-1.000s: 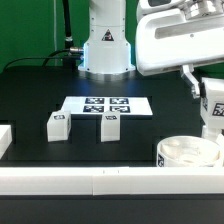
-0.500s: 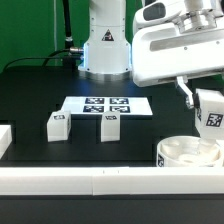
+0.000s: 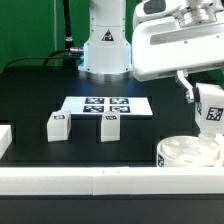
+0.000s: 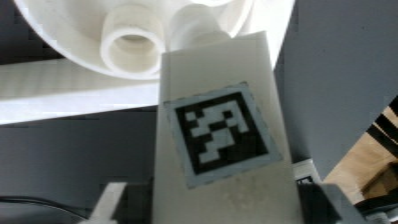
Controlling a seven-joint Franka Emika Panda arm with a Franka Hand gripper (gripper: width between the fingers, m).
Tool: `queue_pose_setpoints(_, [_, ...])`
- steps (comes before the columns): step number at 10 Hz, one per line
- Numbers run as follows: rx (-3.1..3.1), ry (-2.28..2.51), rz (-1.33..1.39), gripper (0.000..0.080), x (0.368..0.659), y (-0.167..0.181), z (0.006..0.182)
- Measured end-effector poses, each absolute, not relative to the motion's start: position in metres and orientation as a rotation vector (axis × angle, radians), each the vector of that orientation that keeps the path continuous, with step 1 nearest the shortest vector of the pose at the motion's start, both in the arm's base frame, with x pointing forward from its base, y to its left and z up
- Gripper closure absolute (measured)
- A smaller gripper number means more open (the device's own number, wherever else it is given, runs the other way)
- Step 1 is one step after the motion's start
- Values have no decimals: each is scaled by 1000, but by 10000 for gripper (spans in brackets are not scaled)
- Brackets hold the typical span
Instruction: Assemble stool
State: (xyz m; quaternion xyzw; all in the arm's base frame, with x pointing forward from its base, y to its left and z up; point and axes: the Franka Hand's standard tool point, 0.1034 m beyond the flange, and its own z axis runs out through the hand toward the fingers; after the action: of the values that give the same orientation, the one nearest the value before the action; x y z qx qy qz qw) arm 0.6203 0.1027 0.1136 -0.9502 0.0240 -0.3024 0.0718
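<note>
Holding a tagged leg (image 3: 212, 108) in the end effector (image 4: 214, 198), clamped partway shut on it — above and clear of the seat (image 3: 188, 152) on the bench (image 3: 40, 100), at the exterior view's right. Seemingly tilted off the socket (image 4: 128, 42). Could jam partway in, or twist in the grasp — if pressed down before lining up.

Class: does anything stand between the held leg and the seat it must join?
Nothing visible does. The gripper holds the leg above the seat, open air between; two loose legs stand well aside.
</note>
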Motion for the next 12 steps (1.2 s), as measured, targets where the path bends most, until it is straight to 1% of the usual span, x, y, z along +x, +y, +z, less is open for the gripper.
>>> queue_pose_setpoints(2, [-2857,74,-907,475,619,102,113])
queue_pose_setpoints(5, [-2867,68,-886,475,608,102,110])
queue_pose_setpoints(7, [-2872,67,-874,475,605,102,106])
queue_pose_setpoints(12, [-2870,45,-859,475,602,114,101])
